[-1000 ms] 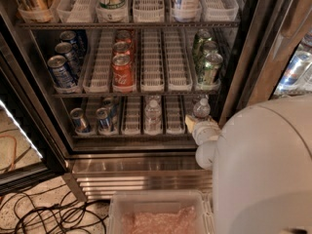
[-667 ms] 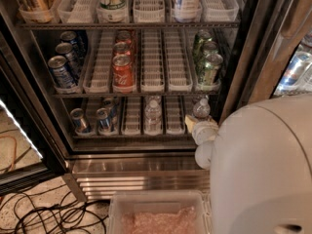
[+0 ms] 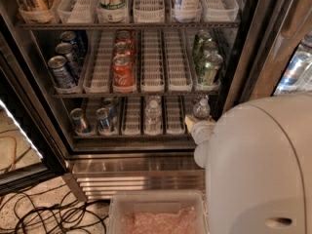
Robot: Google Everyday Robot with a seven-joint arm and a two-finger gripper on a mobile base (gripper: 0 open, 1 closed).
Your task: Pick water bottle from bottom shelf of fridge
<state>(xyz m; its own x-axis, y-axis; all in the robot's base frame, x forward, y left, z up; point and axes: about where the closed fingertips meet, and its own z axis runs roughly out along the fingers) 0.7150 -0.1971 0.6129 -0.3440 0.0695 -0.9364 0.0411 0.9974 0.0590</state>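
The fridge stands open in front of me. Its bottom shelf holds white lane trays. One water bottle, clear with a white cap, stands in the middle lane. A second water bottle stands in the right lane. My gripper shows as a pale piece at the right end of the bottom shelf, just below and in front of the right bottle. The big white arm housing hides the rest of it.
Three blue cans stand at the left of the bottom shelf. The rack above holds blue cans, red cans and green cans. A ribbed steel base, a clear bin and floor cables lie below.
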